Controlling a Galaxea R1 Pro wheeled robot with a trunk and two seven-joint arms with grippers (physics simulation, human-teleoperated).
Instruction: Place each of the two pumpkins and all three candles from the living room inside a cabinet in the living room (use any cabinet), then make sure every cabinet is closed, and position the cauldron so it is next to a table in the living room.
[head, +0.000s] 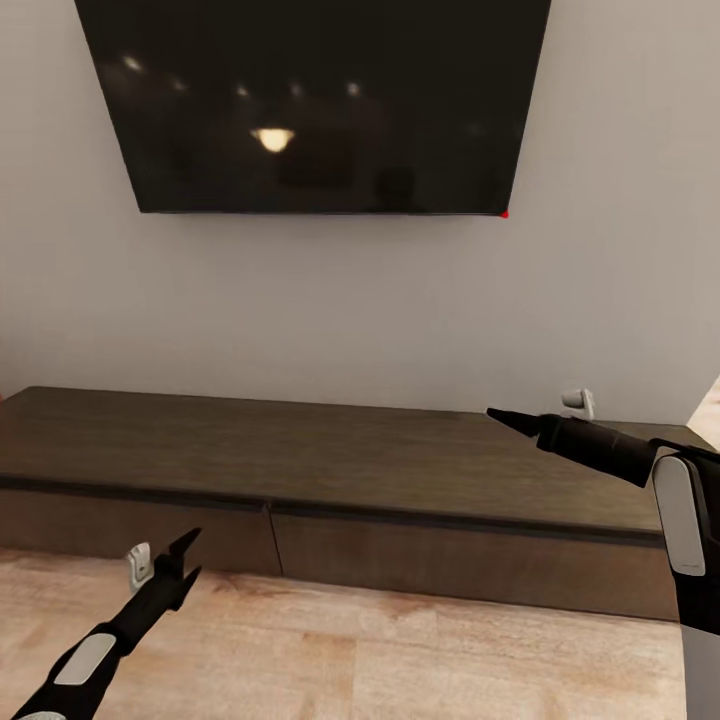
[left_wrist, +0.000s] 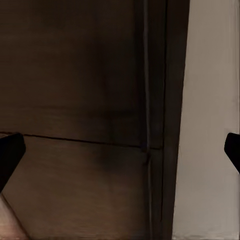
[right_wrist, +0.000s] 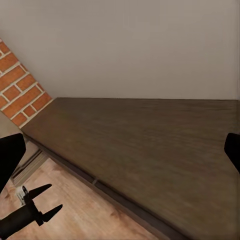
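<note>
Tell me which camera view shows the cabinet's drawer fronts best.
The head view: the cabinet shows its long top and two closed fronts with the seam between. The left wrist view gives a close dark panel; the right wrist view mostly its top.

Long dark cabinet (right_wrist: 150, 145) against pale wall (right_wrist: 125, 45), brick (right_wrist: 20, 85) at its far end; left gripper (right_wrist: 47, 200) spread open over wood floor (right_wrist: 85, 215).
</note>
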